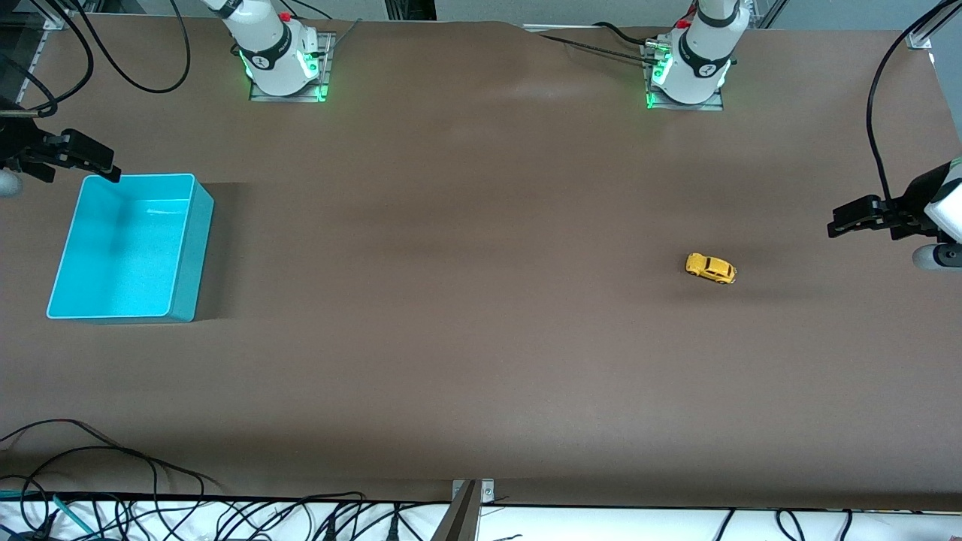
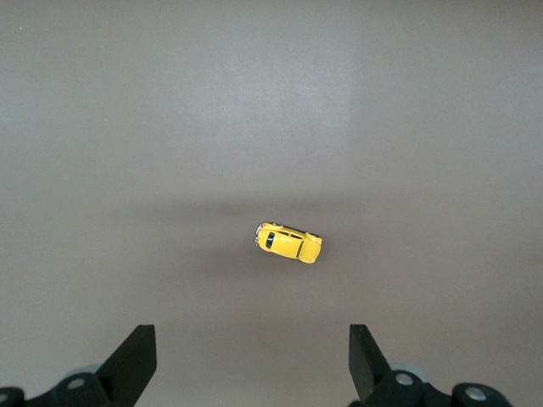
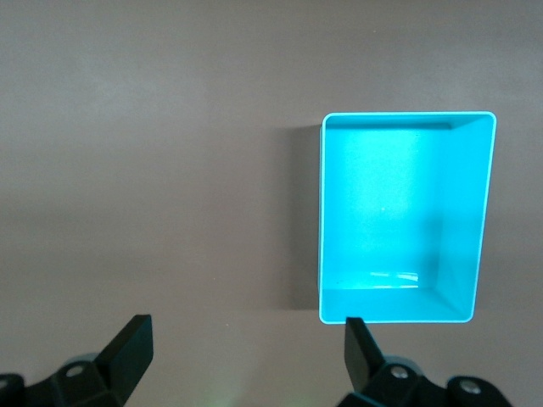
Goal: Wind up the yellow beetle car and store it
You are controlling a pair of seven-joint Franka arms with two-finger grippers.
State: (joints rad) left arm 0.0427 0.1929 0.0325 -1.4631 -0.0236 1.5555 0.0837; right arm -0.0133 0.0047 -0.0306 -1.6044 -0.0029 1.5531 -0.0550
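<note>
Left claw: my left claw (image 1: 833, 226) hangs in the air at the left arm's end of the worktop, fingers spread wide and holding nothing. In its wrist view the two fingertips (image 2: 136, 356) frame bare worktop, with the car lying between and ahead of them, well apart from both.

Right claw: my right claw (image 1: 113, 171) hovers at the right arm's end, high above the bin's rim corner nearest that arm's base. It too stands wide and empty. This arm waits.

Car: the car (image 1: 710, 267) sits upright on its wheels on the bare worktop, toward the left arm's end, near the left claw but not touched by it. Nothing is beside it.

Bin: the turquoise bin (image 1: 184, 248) stands at the right arm's end, well apart from the car. I see nothing in it from either the front view or the right wrist view.

Done so far: as I judge it, nothing. The car is not gripped, I see no sign it has been wound, and the bin holds nothing.

Left to do: the whole job, I reckon: take hold of the car, wind it up, carry it across the worktop and set it in the bin.

Next move: I would bring the left claw down over the car; being so small, it calls for a well-centred pinch.
</note>
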